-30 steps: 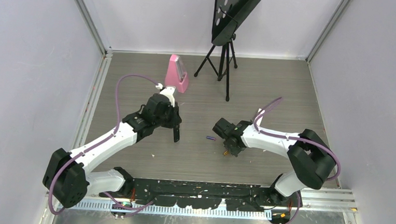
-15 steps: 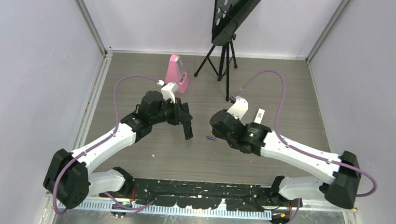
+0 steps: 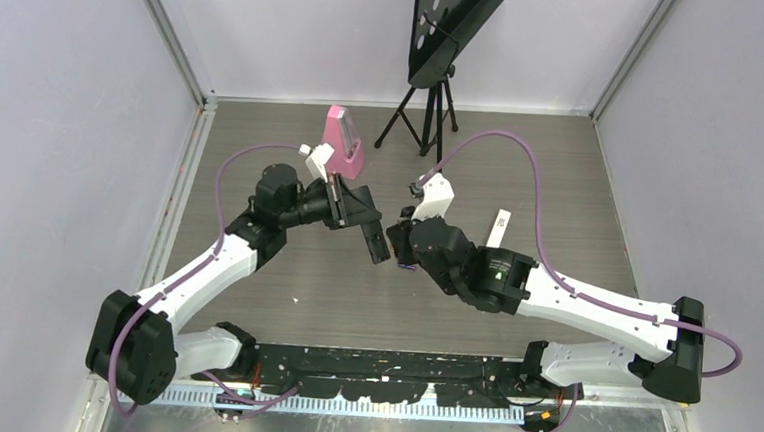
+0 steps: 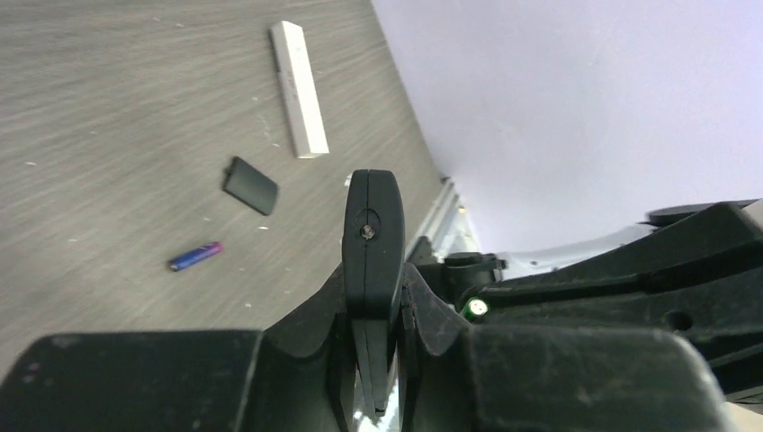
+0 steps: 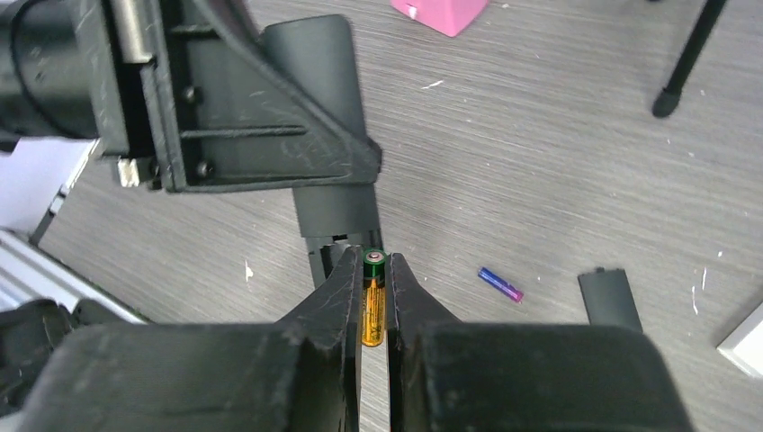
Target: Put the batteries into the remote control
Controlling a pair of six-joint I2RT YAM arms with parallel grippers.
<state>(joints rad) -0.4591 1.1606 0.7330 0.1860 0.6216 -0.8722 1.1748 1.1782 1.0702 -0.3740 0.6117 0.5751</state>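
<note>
Wood-grain table point(image 3: 521, 164), left hand point(image 4: 373, 301) clamping remote control point(image 4: 372, 225), right hand point(image 5: 375, 268) pinching gold battery point(image 5: 373, 315), seen only wrist-side

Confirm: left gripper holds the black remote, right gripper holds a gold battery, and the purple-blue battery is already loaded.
One point is wrong: the slim purple-and-blue battery is not loaded; the right wrist view shows it lying on the grey wood-grain table. The left gripper holds the slim black remote control, the right gripper the gold cylindrical battery.
</note>
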